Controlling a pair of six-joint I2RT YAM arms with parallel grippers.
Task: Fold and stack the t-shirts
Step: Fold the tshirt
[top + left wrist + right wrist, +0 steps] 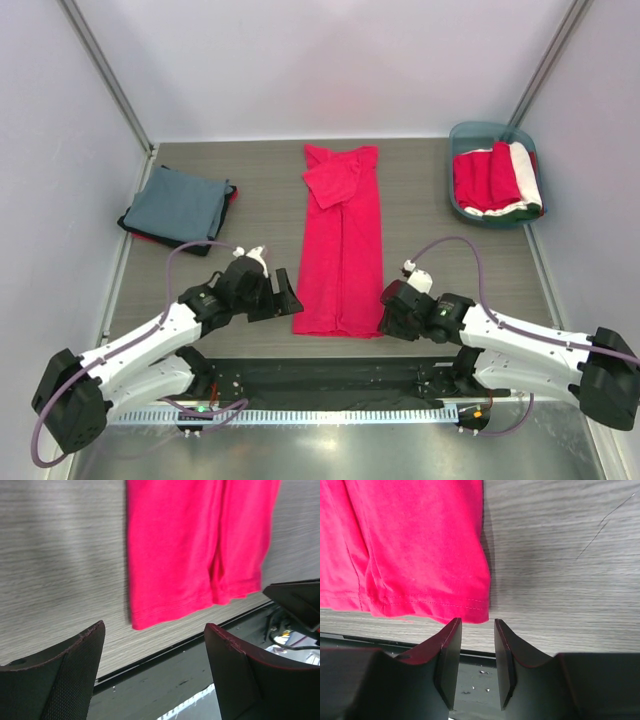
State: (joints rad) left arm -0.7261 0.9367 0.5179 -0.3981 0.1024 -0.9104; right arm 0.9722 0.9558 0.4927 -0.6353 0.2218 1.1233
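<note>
While the red shirt [340,250] lies folded lengthwise, we hold our left gripper [286,300] wide open and our right gripper [387,312] barely parted, both empty, beside its near hem.

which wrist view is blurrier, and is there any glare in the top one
Left wrist: smeared, the red t-shirt hem and table grain soft. Right wrist: sharp, hem stitching readable. Top external: bright sheen on the metal strip at the near edge.
</note>
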